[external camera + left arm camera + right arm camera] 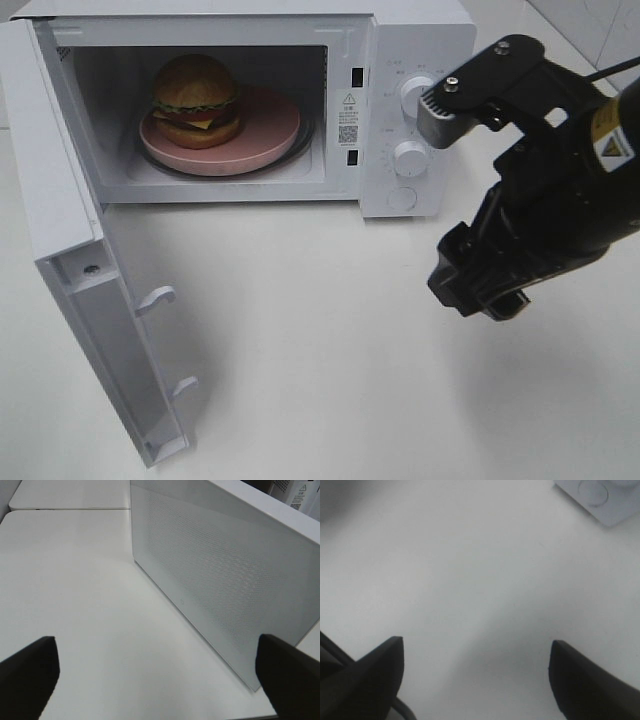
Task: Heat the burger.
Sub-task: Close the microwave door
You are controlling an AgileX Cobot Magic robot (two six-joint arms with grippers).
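The burger (pixel 196 98), with a golden bun, lettuce and cheese, sits on a pink plate (pixel 262 135) inside the white microwave (pixel 420 40). The microwave door (pixel 60 200) is swung wide open to the left. My right gripper (pixel 485 300) hangs above the table in front of the control panel; in the right wrist view it (pixel 475 645) is open with only bare table between its fingers. My left gripper (pixel 157 642) does not appear in the high view; its wrist view shows it open wide, facing the outer face of the door (pixel 215 580).
Two knobs (pixel 418 97) (pixel 410 158) and a round button (pixel 402 198) sit on the microwave's right panel. The panel's lower corner (pixel 600 495) shows in the right wrist view. White table (pixel 320 350) stretches in front of the microwave.
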